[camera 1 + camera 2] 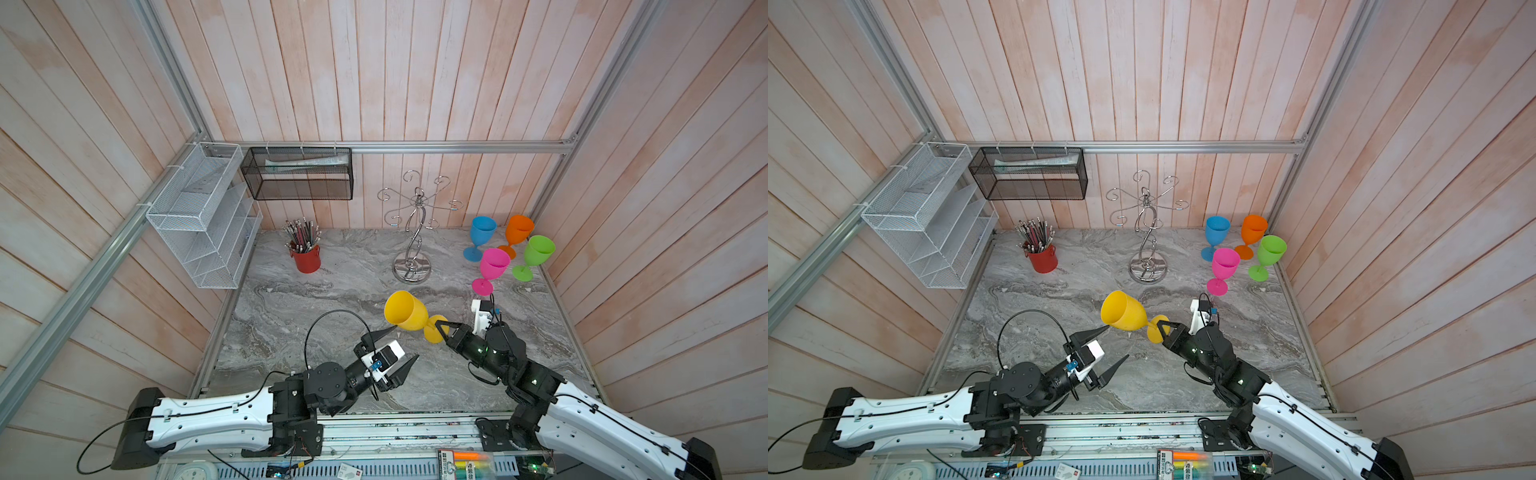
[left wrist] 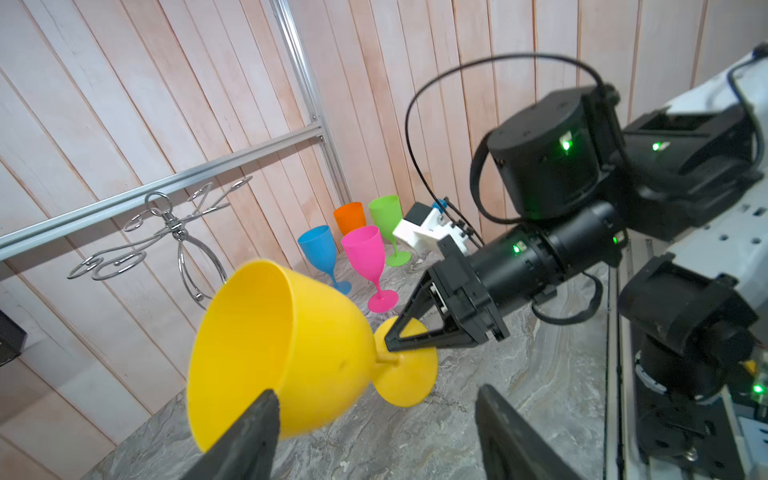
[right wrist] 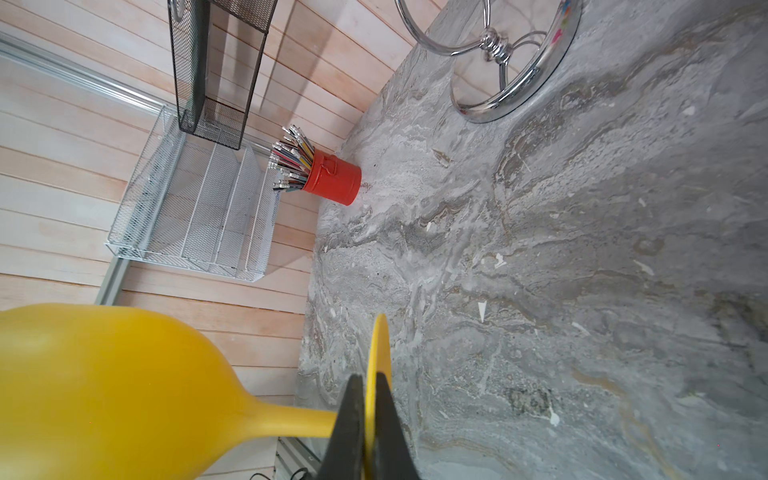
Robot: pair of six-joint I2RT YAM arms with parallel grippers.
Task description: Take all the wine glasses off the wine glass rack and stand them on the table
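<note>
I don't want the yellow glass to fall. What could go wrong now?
The right gripper pinches only the thin foot of the yellow glass, held sideways; it might slip out and drop onto the table. The open left gripper has one finger right at the bowl; a nudge could knock it loose. The pink glass nearby might get tipped.

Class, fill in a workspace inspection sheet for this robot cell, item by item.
Surface: marble tabletop.
Job's things: wine glass rack upright, hooks bare; yellow wine glass held tilted, off the rack.
Clutter: blue glass, orange glass, green glass, pink glass standing; red pencil cup.
Pincers: right pincer shut on the glass's foot; left pincer open beside its bowl.
Cables: black cable loops behind left pincer.
Surroundings: plank walls, white mesh organiser, black mesh basket.
</note>
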